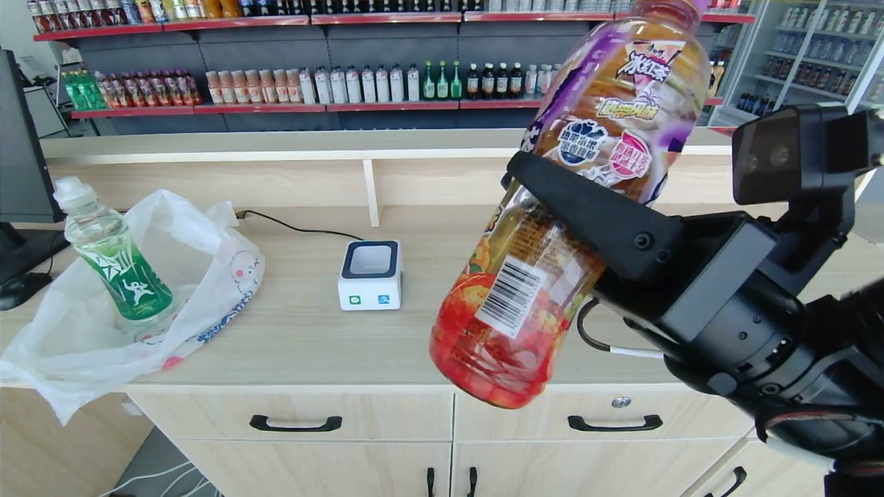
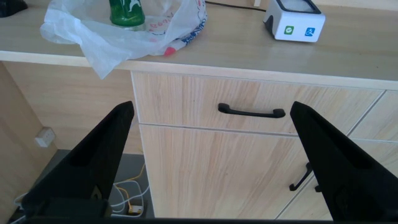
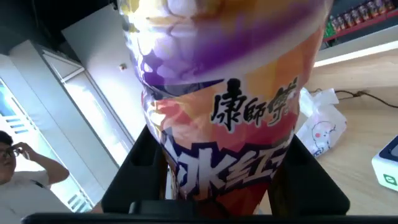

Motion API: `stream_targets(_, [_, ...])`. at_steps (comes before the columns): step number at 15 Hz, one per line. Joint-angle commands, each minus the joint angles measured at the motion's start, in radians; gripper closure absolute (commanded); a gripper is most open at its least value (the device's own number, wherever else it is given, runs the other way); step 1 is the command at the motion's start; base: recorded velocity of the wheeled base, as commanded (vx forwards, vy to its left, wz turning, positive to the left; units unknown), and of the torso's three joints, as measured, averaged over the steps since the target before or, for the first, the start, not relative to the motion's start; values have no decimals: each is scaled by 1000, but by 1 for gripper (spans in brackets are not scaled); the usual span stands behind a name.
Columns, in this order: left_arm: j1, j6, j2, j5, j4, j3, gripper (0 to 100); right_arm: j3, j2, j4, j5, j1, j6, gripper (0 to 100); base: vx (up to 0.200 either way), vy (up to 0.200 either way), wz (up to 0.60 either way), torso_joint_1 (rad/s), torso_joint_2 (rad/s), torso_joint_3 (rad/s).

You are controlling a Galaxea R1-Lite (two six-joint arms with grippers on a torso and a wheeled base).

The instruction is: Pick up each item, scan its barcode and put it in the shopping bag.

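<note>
My right gripper (image 1: pixel 587 207) is shut on a large orange-and-purple drink bottle (image 1: pixel 566 207), held tilted high above the counter with its barcode label (image 1: pixel 511 295) facing my head camera. The same bottle (image 3: pixel 230 118) sits between the right fingers (image 3: pixel 140 162). A white barcode scanner (image 1: pixel 371 274) stands on the counter left of the bottle. A green drink bottle (image 1: pixel 114 252) stands upright in the white plastic shopping bag (image 1: pixel 207 276) at the counter's left. My left gripper (image 2: pixel 208 155) hangs open below counter height, facing the drawer fronts; the scanner (image 2: pixel 293 23) and bag (image 2: pixel 93 31) lie above it.
The wooden counter (image 1: pixel 304 338) has a raised back ledge (image 1: pixel 276 148) and drawers with black handles (image 1: pixel 295 423). A monitor (image 1: pixel 21 152) stands at the far left. The scanner's cable (image 1: pixel 290 226) runs along the counter behind it. Store shelves of drinks (image 1: pixel 345 83) line the back.
</note>
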Motion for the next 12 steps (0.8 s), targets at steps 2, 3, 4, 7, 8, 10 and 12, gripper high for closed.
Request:
stream_targets(2, [0,0,1,0,-1,0,0,15,-47,-1,0,32,80,100,0,0,0,0,0,0])
stream_targets(3, [0,0,1,0,-1,0,0,29,-64,-1,0,49,97,100,0,0,0,0,0,0])
stream_targets(4, [0,-2,1,0,-1,0,0,33,-66,-1,0,55,95,100,0,0,0,0,0,0])
stream_targets(7, [0,0,1,0,-1,0,0,38,-73,-1,0,59,97,100,0,0,0,0,0,0])
stream_targets(8, [0,0,1,0,-1,0,0,39,-73,-1,0,59,95,100,0,0,0,0,0,0])
stream_targets(10, [0,0,0,0,-1,0,0,35,-75,-1,0,92,88,100,0,0,0,0,0,0])
stream_targets(12, [0,0,1,0,-1,0,0,32,-75,-1,0,123,68,100,0,0,0,0,0,0])
